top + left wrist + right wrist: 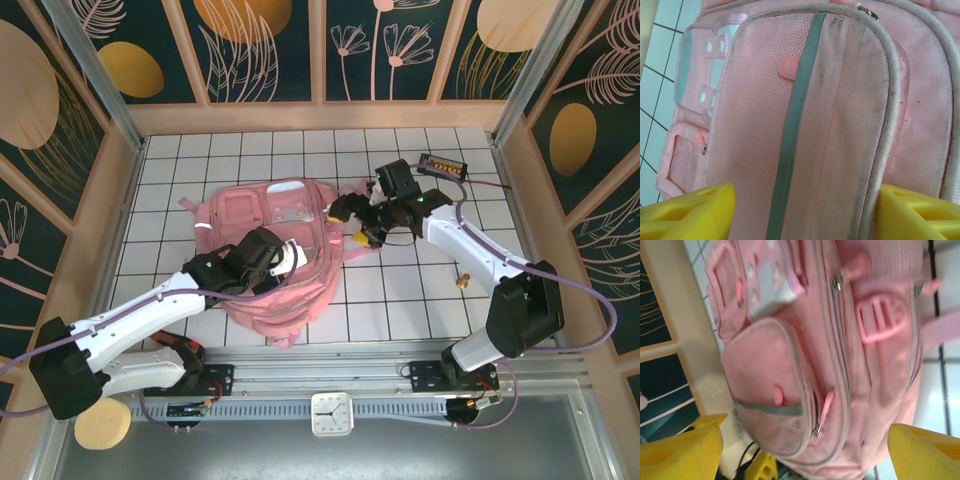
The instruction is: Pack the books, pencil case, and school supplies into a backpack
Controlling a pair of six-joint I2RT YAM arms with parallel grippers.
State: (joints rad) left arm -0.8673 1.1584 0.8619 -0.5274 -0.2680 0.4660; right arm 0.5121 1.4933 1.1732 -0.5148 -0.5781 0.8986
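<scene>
Left gripper point(288, 258) low over the middle of the backpack point(225, 235), yellow fingers point(690, 210) spread wide either side of a front pocket with a grey stripe, clamping nothing. Backpack lying flat on the white tiled table point(400, 300), centre-left. Right gripper point(350, 222) at the bag's right edge, jaws likewise wide apart and empty; possibly brushing the fabric, too blurred to say. Farther right, a small black device point(443, 164) with orange dots, well apart.

A robotics lab test cell, not a lived-in room: a white gridded surface point(400, 300) boxed in by wood-framed dark panels printed with golden leaves point(270, 50). A white-and-black left robot arm point(130, 325) and right robot arm point(470, 245) are bolted to an aluminium rail point(330, 372) along its near edge, beside a small white clock point(331, 413).
</scene>
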